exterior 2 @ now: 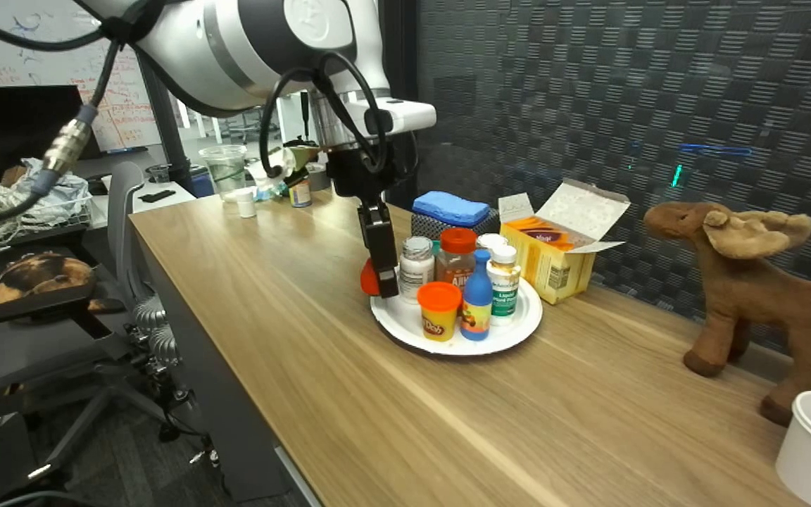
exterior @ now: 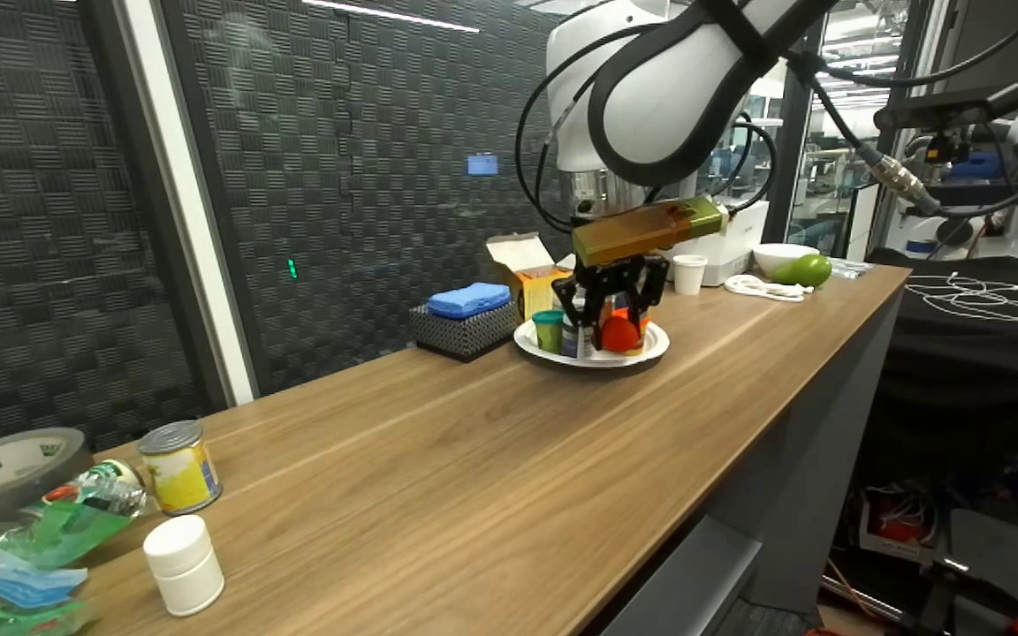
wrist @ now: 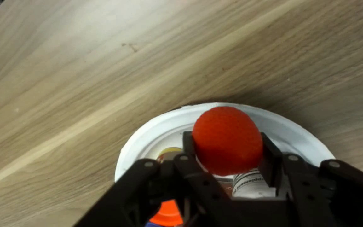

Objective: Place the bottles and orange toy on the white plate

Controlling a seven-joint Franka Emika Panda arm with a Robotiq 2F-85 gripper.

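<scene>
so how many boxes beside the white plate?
2: the open yellow box and, next to it, the dark patterned box under a blue cloth-like bundle. Both show in both exterior views; others might be hidden behind the arm.

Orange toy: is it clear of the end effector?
No, in the wrist view the orange toy is pinched between the two fingers of the end effector.

Both exterior views: you look along the counter [exterior: 491, 468] from opposite sides of the jaws, well back, sharing the white plate [exterior 2: 402, 320] beneath. Wrist view: close above, facing down.
</scene>
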